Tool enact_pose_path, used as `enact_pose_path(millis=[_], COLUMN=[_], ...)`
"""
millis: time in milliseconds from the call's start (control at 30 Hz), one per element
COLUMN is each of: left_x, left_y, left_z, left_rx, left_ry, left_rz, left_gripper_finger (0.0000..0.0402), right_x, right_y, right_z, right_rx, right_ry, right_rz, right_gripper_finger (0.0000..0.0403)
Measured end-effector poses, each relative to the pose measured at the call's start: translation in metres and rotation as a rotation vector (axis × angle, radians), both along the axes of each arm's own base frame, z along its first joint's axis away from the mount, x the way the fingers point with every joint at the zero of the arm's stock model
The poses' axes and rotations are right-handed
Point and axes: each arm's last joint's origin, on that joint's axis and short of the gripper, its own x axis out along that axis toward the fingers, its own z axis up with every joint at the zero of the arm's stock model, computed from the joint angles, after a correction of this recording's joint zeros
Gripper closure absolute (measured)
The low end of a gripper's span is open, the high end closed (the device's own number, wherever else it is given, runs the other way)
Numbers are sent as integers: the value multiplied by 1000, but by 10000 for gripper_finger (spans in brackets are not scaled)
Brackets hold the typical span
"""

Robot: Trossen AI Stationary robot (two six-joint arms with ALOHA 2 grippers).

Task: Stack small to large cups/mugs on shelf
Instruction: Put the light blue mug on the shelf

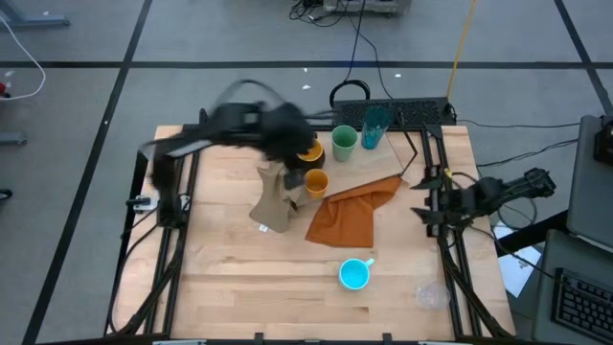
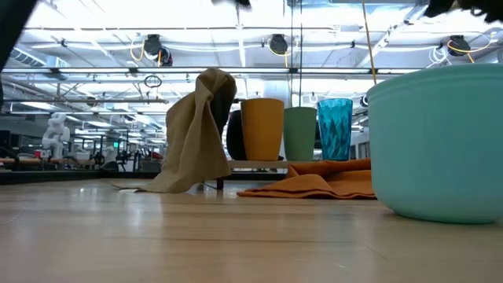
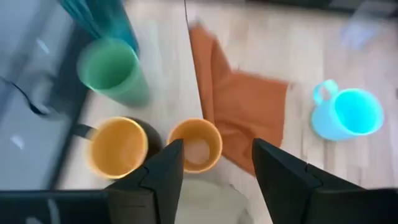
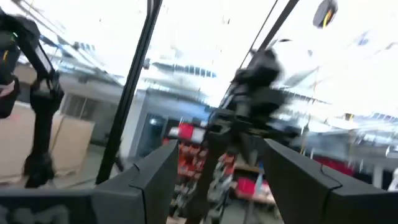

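On the shelf [image 1: 381, 161] at the table's far side stand the teal tumbler [image 1: 375, 125], the light green cup [image 1: 344, 144], the yellow mug [image 3: 118, 146] and, beside it, the small orange cup [image 3: 196, 146]. My left gripper [image 3: 214, 168] hangs open above the orange cup, nothing between its fingers; it is blurred in the high view [image 1: 287, 144]. The cyan mug [image 1: 354, 274] and the clear glass [image 1: 431, 295] stand near the table's front edge. My right gripper [image 4: 214, 180] is moving, open, at the table's right edge, pointing up into the room.
A tan cloth [image 1: 276, 196] is draped upright over something hidden, just to the left of the orange cup. An orange cloth [image 1: 354, 211] lies spread at mid-table, one corner reaching the shelf. A black keyboard [image 1: 402, 110] sits at the far edge.
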Motion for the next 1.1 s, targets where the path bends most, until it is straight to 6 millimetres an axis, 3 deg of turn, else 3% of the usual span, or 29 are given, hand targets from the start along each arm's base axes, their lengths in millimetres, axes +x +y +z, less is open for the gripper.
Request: enact_pose_path(millis=[67, 200, 300, 400, 467, 533, 667, 800, 933, 1100], left_x=[-31, -116, -182, -231, -250, -262, -277, -291, -295, -286], left_y=[-19, -55, -75, -88, -94, -102, -113, -108, -115, -152], left_z=[31, 83, 101, 98, 89, 67, 3, -49, -81, -103], left_rx=[68, 111, 91, 71, 62, 58, 95, 75, -21, -64], left_ry=[-96, -275, -353, -378, -422, -409, -389, -422, -502, -626], left_rz=[-2, 55, 98, 143, 128, 93, 90, 114, 66, -146], left_gripper_finger=[211, 211, 211, 211, 211, 211, 211, 211, 211, 211], right_x=[-8, -31, -52, -66, -72, -78, -84, -86, -85, -86], right_y=[-2, -7, -15, -21, -24, -26, -29, -31, -30, -30], right_z=[17, 44, 60, 72, 78, 81, 85, 86, 85, 86], right_rx=[-3, -32, 35, 113, 137, 152, 146, 178, 228, 239], right_ry=[-47, -5, 117, 207, 221, 222, 247, 259, 268, 260], right_rz=[1, 32, 88, 127, 145, 143, 122, 67, 54, 23], right_gripper_finger=[183, 183, 183, 183, 183, 183, 183, 183, 183, 183])
